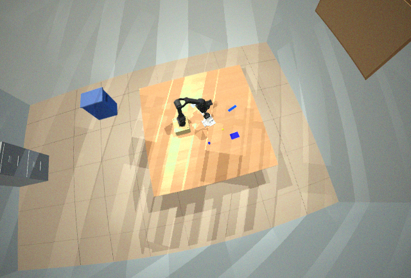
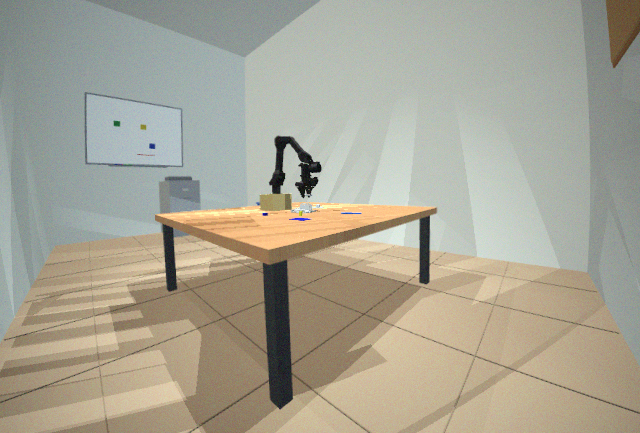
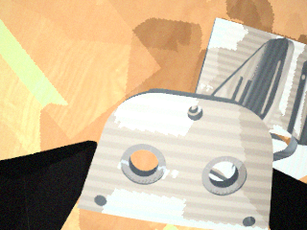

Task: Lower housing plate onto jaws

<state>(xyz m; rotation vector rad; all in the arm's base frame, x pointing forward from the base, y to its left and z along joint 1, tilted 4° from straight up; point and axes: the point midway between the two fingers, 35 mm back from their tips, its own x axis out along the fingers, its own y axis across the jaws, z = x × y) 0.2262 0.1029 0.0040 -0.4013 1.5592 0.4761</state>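
The housing plate (image 3: 182,189) is a light grey plate with a rounded edge, two ringed holes and a small round stud. My gripper (image 1: 207,117) (image 2: 307,195) (image 3: 178,164) is shut on it, one black finger at each side. The white base with the jaws (image 1: 209,122) (image 2: 306,208) (image 3: 223,38) lies on the table below the hand. In the wrist view the base is beyond the plate at the upper right, partly covered by it. A tapered grey part (image 3: 269,77) stands on the base. The jaw stubs cannot be made out; the plate appears above the base and offset from it.
On the wooden table (image 1: 185,172) (image 2: 232,232) are a blue bar (image 1: 232,108) (image 2: 351,213), a blue square (image 1: 234,135) (image 2: 299,219), a small yellow piece (image 1: 222,129) (image 2: 300,213) and a small blue piece (image 1: 209,142) (image 2: 265,214). The arm stands on a tan block (image 1: 182,131) (image 2: 275,202).
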